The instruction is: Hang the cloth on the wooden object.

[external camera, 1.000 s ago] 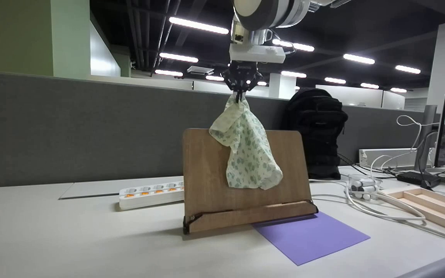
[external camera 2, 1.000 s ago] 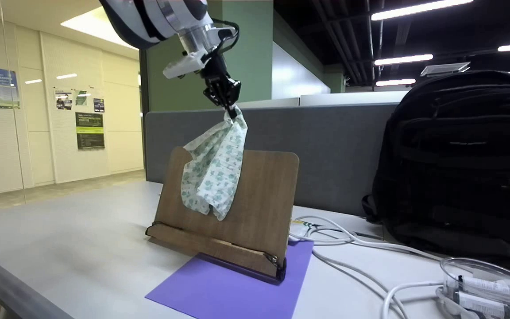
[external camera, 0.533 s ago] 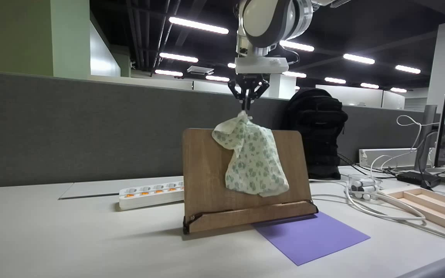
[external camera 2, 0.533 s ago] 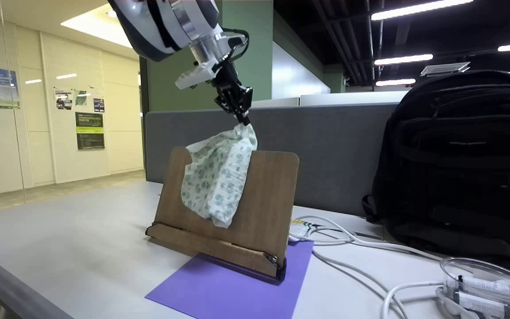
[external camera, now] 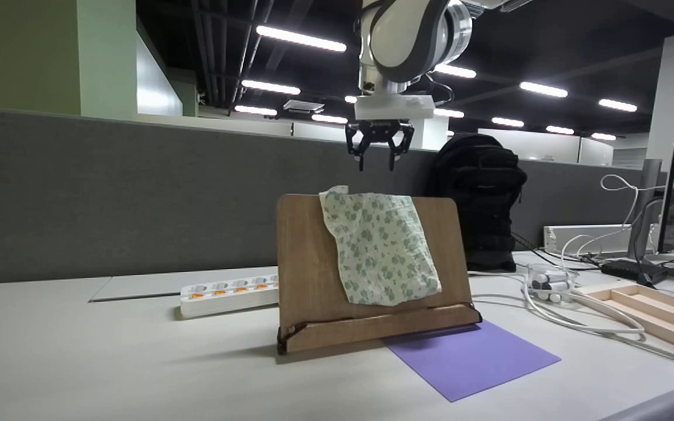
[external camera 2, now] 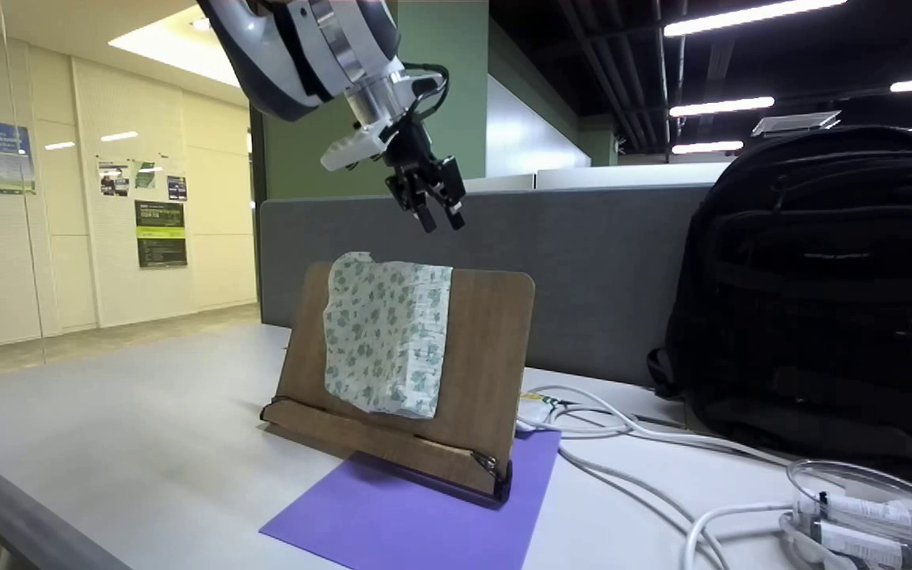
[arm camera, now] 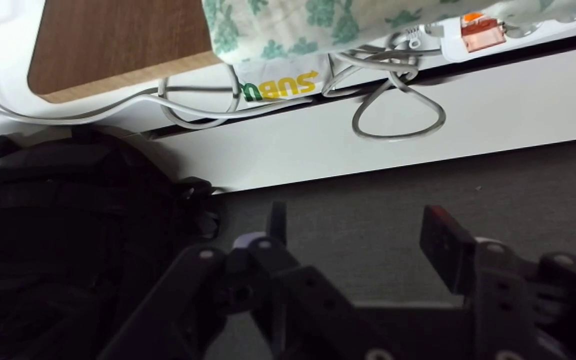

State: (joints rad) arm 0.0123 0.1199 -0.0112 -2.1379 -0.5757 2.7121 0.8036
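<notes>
The pale cloth (external camera: 384,251) with green leaf-like print drapes over the top edge of the brown wooden object (external camera: 308,263), most of it lying down the front face. One upper corner of the cloth (external camera 2: 357,258) pokes up above that edge. In the wrist view, the cloth (arm camera: 308,25) covers part of the board's (arm camera: 128,45) top edge; how far it hangs behind is hard to tell. My gripper (external camera: 377,166) hovers above the board, apart from the cloth. Its fingers stand spread with nothing between them, as the gripper (arm camera: 355,215) also shows in the wrist view.
A black backpack (external camera: 477,199) stands behind the board, against the grey partition (external camera: 138,204). A white power strip (external camera: 229,295) lies beside the board. The purple sheet (external camera: 471,359) is partly under the stand. White cables (external camera 2: 606,427) and a clear container (external camera 2: 875,514) are nearby.
The gripper came down toward the board, then its fingers parted and let go of the cloth. The cloth's gathered peak has dropped and flattened over the top edge.
</notes>
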